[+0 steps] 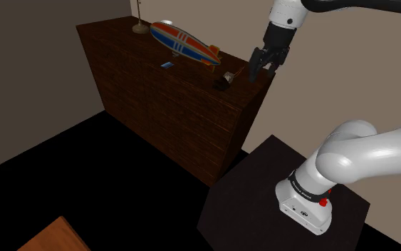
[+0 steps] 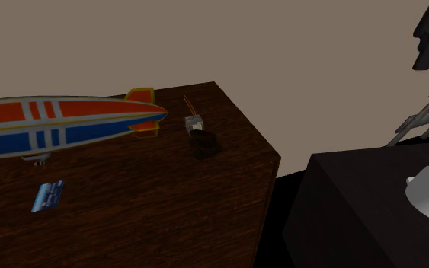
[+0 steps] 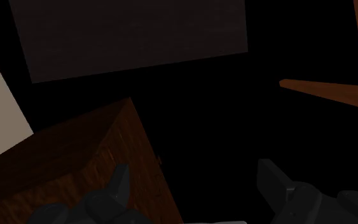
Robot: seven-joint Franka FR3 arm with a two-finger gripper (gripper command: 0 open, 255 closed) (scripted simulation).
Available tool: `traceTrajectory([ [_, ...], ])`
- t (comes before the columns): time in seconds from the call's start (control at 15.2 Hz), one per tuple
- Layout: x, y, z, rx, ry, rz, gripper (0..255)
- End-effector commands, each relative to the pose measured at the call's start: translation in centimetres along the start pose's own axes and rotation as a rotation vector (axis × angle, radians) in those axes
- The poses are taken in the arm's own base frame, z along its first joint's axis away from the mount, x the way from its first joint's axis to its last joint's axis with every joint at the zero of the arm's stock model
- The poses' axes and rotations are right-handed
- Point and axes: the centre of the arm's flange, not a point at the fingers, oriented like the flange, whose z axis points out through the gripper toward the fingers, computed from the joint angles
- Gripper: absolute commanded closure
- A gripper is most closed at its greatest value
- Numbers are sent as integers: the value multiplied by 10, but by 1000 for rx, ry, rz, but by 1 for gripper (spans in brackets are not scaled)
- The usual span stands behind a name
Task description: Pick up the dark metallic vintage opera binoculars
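Note:
The dark binoculars (image 1: pixel 224 80) lie near the right-hand corner of the dark wooden cabinet top (image 1: pixel 149 60); in the second exterior view the binoculars (image 2: pixel 202 140) are a dark lump with a small grey block behind them. My black gripper (image 1: pixel 263 66) hangs open out past the cabinet's right end, to the right of the binoculars and apart from them. In the wrist view the fingers (image 3: pixel 117 182) stand wide apart with nothing between them, out past the cabinet's edge (image 3: pixel 133 153).
A red, white and blue airship model (image 1: pixel 184 41) lies along the cabinet top, with a small blue card (image 1: pixel 167 65) in front of it and a lamp base (image 1: pixel 141 28) at the back. The dark stand (image 1: pixel 263 192) sits beside the cabinet. An orange-brown table corner (image 1: pixel 53 239) shows low left.

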Motion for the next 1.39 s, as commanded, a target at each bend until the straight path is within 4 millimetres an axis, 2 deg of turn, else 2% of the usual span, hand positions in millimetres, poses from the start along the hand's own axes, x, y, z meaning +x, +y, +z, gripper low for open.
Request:
traceTrajectory([
  [0.0, 0, 0, 0, 0, 0, 0, 0],
  [0.66, 78, 55, 75, -58, 63, -147, 0],
  [1.32, 168, 102, 141, -117, 126, -293, 0],
])
